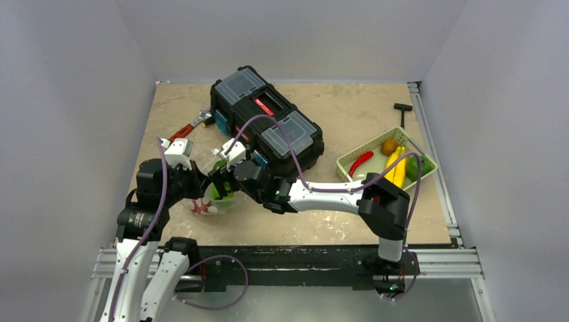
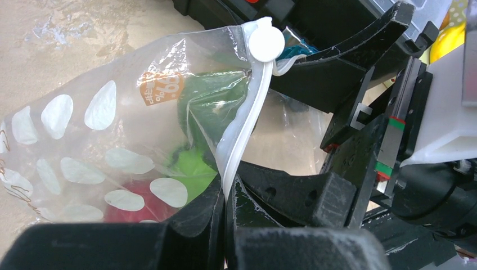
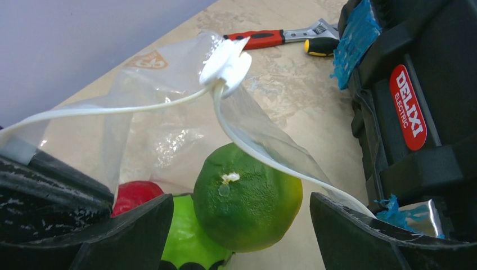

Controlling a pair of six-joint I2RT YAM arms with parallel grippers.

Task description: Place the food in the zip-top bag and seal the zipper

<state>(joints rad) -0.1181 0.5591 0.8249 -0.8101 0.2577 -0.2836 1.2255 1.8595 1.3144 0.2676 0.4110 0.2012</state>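
Mouth edge of clear white-dotted plastic zip-top bag (image 2: 84, 146), just in front of black toolbox (image 1: 265, 121), gapes below white slider (image 2: 266, 42). Left hand (image 2: 225, 225) pinches white zipper strip (image 2: 247, 124). Right hand (image 3: 242, 222) is spread wide, its fingers either side of glossy round green fruit (image 3: 247, 197).

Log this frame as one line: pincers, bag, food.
left pincer: shut on zipper | right pincer: open around lime at zip-top bag mouth | mouth: unsealed | basket: yellow food not yet bagged

A robot lab cell: plain white walls (image 1: 74, 80) enclose a beige tabletop (image 1: 349, 114) edged by aluminium rails (image 1: 446, 201).
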